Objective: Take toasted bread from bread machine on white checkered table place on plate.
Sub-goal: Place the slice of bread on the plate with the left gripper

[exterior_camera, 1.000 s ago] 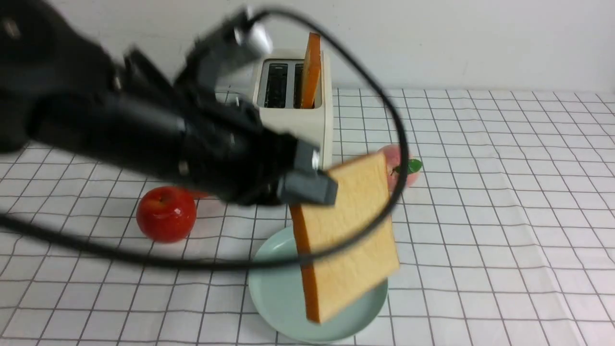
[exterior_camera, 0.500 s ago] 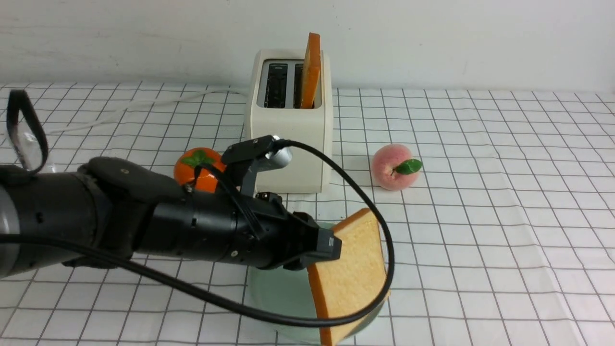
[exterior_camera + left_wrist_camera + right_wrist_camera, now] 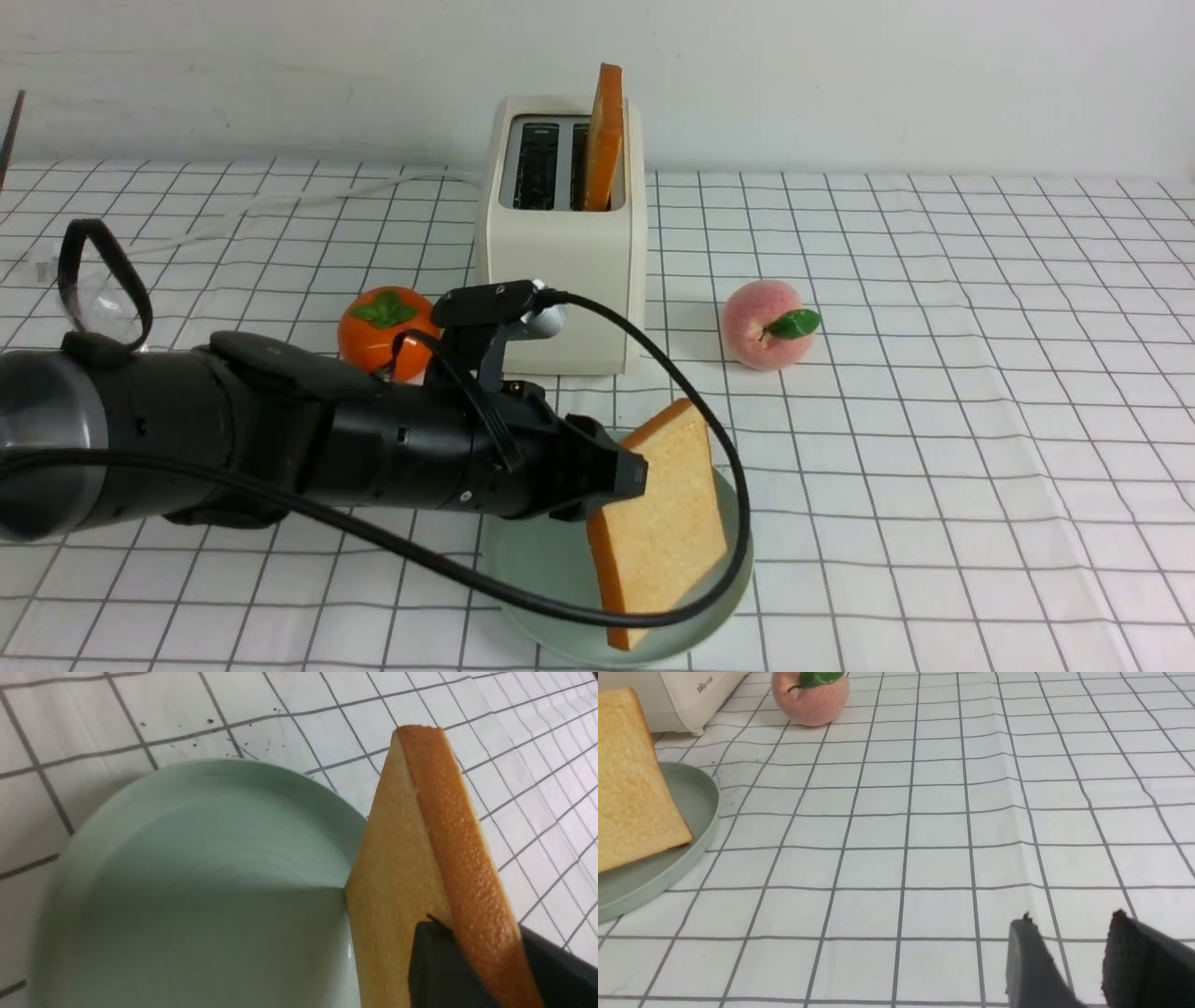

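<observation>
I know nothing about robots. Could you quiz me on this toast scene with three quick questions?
1. True or false: both toaster slots are empty.
2. Which arm's pincer holds the tilted slice, left or right?
3. Fill in: that slice is over the green ____.
Key: 1 false, a second slice stands in one slot. 2 left. 3 plate.

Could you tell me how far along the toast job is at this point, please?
Done: the first slice is out of the bread machine. In hand: it stands tilted on the plate, between the fingers of the left tool, not laid flat. Left: release it, then fetch the second slice upright in the right slot.
</observation>
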